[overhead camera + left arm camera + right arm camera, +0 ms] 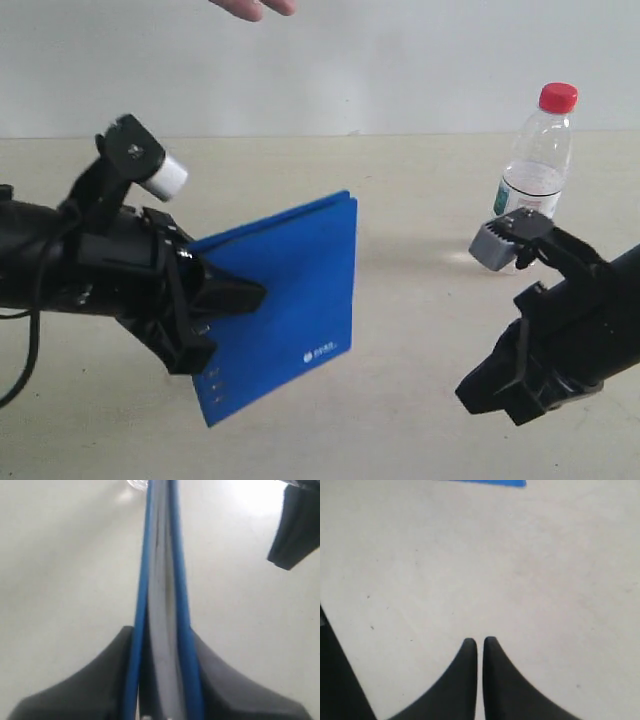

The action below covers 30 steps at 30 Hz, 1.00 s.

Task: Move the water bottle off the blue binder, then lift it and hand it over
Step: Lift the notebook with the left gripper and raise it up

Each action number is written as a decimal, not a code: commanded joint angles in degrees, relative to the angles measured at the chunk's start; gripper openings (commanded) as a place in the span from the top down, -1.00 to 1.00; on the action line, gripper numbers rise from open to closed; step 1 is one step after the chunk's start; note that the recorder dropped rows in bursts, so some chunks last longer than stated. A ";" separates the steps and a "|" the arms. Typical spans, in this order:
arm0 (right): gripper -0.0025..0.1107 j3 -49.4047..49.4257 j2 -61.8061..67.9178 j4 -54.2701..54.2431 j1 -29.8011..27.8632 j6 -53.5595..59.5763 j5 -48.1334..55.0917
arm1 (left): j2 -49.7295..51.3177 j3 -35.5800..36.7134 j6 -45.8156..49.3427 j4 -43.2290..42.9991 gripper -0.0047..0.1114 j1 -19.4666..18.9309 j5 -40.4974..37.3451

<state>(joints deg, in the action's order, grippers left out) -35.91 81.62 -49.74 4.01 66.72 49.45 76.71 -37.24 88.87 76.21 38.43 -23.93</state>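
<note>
My left gripper [250, 295] is shut on the blue binder [295, 290] and holds it in the air, tilted, with the white logo at its lower corner. In the left wrist view the binder [162, 580] runs edge-on between the two black fingers of that gripper [162, 630]. The water bottle [538, 160], clear with a red cap, stands upright on the table at the back right, apart from the binder. My right gripper [463, 393] hangs low in front of the bottle; it is shut and empty [480, 641] over bare table.
A person's hand [250, 8] shows at the top edge above the left arm. A corner of the binder [485, 482] shows at the edge of the right wrist view. The pale table [420, 300] lies between the two arms.
</note>
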 commanded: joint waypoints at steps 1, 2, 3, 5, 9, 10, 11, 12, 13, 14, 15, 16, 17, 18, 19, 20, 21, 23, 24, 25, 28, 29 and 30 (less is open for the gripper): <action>0.96 -0.27 -8.82 1.40 -0.07 -2.93 -3.39 | -5.91 0.03 -1.54 0.21 0.83 0.02 8.37; 0.96 -0.27 -12.61 1.64 -0.07 -2.93 -4.28 | -6.83 0.03 -1.54 0.11 0.83 0.02 10.82; 0.96 -0.27 -15.32 1.64 -0.07 -2.93 -4.74 | -7.53 0.03 -1.54 -0.10 0.83 0.02 12.51; 0.96 -0.16 -22.50 2.25 -0.07 -3.54 -6.31 | -9.01 0.03 -1.54 -1.81 0.83 0.11 16.02; 0.96 -0.09 -35.66 9.96 -0.07 -12.82 -9.87 | -10.05 0.03 -1.54 -4.04 0.83 2.95 24.62; 0.96 -0.09 -37.96 12.95 -0.07 -16.69 -9.75 | -10.05 0.03 -1.14 -4.08 0.83 4.30 26.73; 0.96 -0.09 -41.04 17.96 -0.07 -20.85 -8.71 | -9.66 0.03 -0.21 -4.08 0.83 5.71 29.37; 0.96 0.09 -42.91 21.51 -0.07 -24.81 -7.71 | -9.37 0.03 -0.21 -4.08 0.83 6.96 31.05; 0.96 0.63 -45.03 25.56 -0.07 -28.14 -6.29 | -8.80 0.03 -0.21 -3.77 0.83 8.46 32.95; 0.96 1.32 -46.86 29.35 -0.07 -30.92 -4.71 | -8.19 0.03 0.18 -3.37 0.83 9.60 34.86; 0.96 1.98 -48.53 32.06 -0.07 -32.74 -3.23 | -7.24 0.03 1.07 -2.63 0.83 10.87 36.71; 0.96 2.89 -50.03 34.87 -0.07 -34.77 -1.32 | -6.21 0.03 2.24 -1.62 0.83 12.04 39.13; 0.96 3.89 -51.34 37.14 -0.07 -36.71 0.58 | -5.15 0.03 3.32 -0.78 0.83 13.24 42.07; 0.96 4.94 -52.33 38.89 -0.07 -37.96 2.19 | -4.40 0.03 4.12 -0.18 0.83 14.48 44.86; 0.96 6.05 -53.39 39.92 -0.07 -38.57 3.55 | -3.61 0.03 4.90 0.02 0.83 15.78 48.43; 0.96 7.14 -54.40 40.59 -0.07 -39.21 4.30 | -3.13 0.03 5.98 0.13 0.83 17.11 51.70; 0.96 7.27 -54.99 40.77 -0.07 -39.35 3.53 | -2.85 0.03 6.75 0.42 0.83 18.14 54.18; 0.96 7.27 -55.89 41.81 -0.07 -41.82 0.89 | -3.07 0.03 8.85 3.38 0.83 22.45 62.22; 0.96 7.27 -55.47 42.66 -0.07 -42.62 0.06 | -3.46 0.03 8.85 6.68 0.83 25.36 65.96; 0.96 7.27 -55.21 43.18 -0.07 -42.62 -0.07 | -3.72 0.03 8.85 9.14 0.83 27.08 67.31; 0.96 7.27 -55.12 46.84 -0.07 -44.28 -0.07 | -3.94 0.03 -1.62 15.12 0.83 36.17 81.32; 0.96 7.27 -55.12 47.54 -0.07 -45.27 0.14 | -3.94 0.03 -5.75 13.79 0.83 38.38 86.06; 0.96 7.27 -55.12 47.74 -0.07 -45.62 0.14 | -3.94 0.03 -8.80 11.84 0.83 40.16 89.81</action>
<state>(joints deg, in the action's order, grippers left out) -28.85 26.46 -3.30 4.01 22.27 50.01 73.56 -36.91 86.78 90.86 75.20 55.69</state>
